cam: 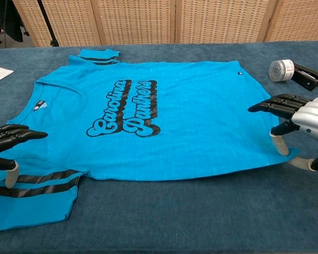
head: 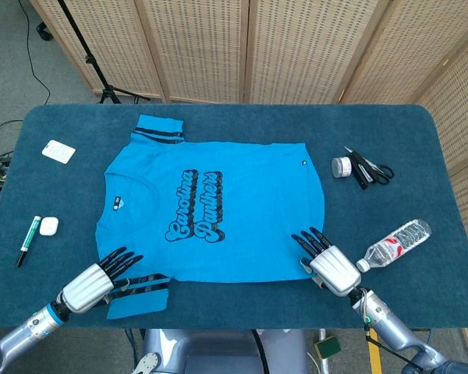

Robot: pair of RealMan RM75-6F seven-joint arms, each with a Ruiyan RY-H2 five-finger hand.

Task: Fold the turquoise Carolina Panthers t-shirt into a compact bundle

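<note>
The left robot hand is at the t-shirt's near sleeve, and the right one pinches the near hem corner.

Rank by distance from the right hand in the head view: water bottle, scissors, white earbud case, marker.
From the right hand:
1. water bottle, just beside it, to its right
2. scissors, farther back on the right
3. white earbud case, far left
4. marker, leftmost, slightly past the case

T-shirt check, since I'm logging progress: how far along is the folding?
Nothing is folded yet: the t-shirt lies flat, print up, both sleeves out. In hand: the left hand is at the near sleeve and the right hand pinches the near hem corner. All folds are left.
</note>
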